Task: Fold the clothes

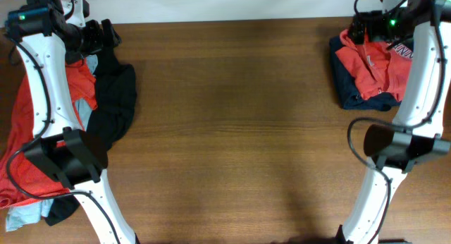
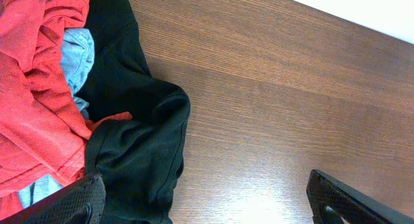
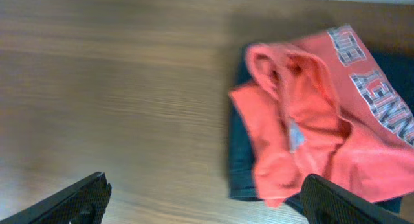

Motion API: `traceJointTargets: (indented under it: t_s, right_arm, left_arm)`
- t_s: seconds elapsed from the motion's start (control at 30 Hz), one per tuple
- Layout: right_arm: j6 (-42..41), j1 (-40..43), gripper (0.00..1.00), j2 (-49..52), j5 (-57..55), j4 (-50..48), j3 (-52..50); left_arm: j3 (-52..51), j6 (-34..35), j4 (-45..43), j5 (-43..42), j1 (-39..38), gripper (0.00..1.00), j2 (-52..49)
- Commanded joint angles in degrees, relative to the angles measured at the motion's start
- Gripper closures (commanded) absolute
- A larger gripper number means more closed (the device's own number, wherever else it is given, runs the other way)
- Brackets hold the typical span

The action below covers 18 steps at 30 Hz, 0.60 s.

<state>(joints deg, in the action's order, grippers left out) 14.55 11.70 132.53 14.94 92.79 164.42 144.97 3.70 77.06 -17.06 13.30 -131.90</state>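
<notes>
Your clothes sit in two groups at opposite ends of the table [image 1: 232,117]. Along the left edge is a loose heap whose long axis runs from the far side toward the near side. It is mostly crumpled orange-red cloth [image 1: 28,166], with a pale blue piece [image 2: 77,56] showing through. A black garment [image 1: 116,103] is draped on the heap's inner side, and its length follows the same far-to-near line. Your left gripper [image 2: 206,201] hovers over the far end of that black garment. Its fingers are spread wide and nothing is caught between them.

At the far right corner, an orange-red shirt [image 3: 304,120] lies bunched on top of a navy piece [image 1: 345,92], which sticks out along the inner and near sides. The shirt's white lettering [image 3: 375,88] is on the side toward the table's right edge. Your right gripper [image 3: 206,198] hangs above the stack's inner edge, jaws fully apart and holding nothing.
</notes>
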Motion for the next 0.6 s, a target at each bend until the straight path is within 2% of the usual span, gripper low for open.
traceJointTargets:
  t_s: [0.0,0.57]
  right_arm:
    - [-0.7,-6.6,0.02,-4.9,3.3,1.2,0.3]
    - [-0.7,-39.1,0.01,-5.7,2.3,2.6,0.3]
  left_arm:
    - [-0.4,-0.7,0.2,0.0,-0.2,0.01,-0.3]
    - [-0.4,-0.7,0.1,0.0,-0.2,0.01,-0.3]
